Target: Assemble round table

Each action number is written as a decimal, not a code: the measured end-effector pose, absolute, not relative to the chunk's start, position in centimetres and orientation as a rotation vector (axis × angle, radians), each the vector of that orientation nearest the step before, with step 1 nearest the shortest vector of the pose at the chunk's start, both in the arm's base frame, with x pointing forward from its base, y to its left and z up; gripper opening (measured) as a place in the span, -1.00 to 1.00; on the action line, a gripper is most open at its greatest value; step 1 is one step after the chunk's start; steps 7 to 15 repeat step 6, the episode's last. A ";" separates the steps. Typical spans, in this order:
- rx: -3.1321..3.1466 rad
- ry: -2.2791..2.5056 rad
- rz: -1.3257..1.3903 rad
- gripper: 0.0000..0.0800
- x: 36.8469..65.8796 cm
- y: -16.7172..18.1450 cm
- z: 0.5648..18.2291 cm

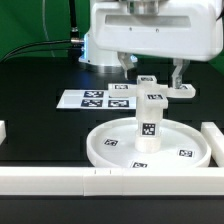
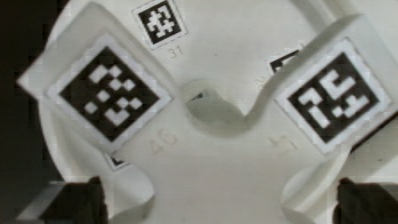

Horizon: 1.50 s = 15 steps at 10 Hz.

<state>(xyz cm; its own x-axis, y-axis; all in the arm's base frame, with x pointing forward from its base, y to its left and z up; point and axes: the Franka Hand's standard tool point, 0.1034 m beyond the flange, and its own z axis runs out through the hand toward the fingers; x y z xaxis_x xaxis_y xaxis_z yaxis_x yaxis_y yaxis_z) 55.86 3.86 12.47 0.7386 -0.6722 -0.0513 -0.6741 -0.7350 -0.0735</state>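
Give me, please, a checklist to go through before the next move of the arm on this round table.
1. Disc lies flat on the table, beside the border bar: ok.
2. Leg stands upright at the middle of the disc: ok.
3. Foot piece sits at the leg's top, square and fully seated: cannot tell; in the exterior view it reaches further toward that view's right.
4. Tool has its fingers on both sides of the foot piece: ok.
5. Tool grips the foot piece firmly: no; the fingers are open.
6. Marker board lies apart from the disc, with nothing on it: ok.
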 end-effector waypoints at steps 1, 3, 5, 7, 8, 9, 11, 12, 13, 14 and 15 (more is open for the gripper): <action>-2.847 1.098 0.031 0.62 55.9 3.9 13.2; -2.850 1.098 0.038 0.62 55.8 4.0 12.6; -2.851 1.097 0.038 0.62 55.8 4.0 12.6; -2.851 1.097 0.039 0.62 55.8 4.0 12.5; -2.851 1.097 0.039 0.62 55.8 4.0 12.5; -2.851 1.097 0.039 0.62 55.8 4.0 12.5; -2.851 1.097 0.039 0.62 55.8 4.0 12.5; -2.851 1.097 0.039 0.62 55.8 4.0 12.5; -2.851 1.097 0.039 0.62 55.8 4.0 12.5; -2.851 1.097 0.039 0.62 55.8 4.0 12.5; -2.851 1.097 0.039 0.62 55.8 4.0 12.5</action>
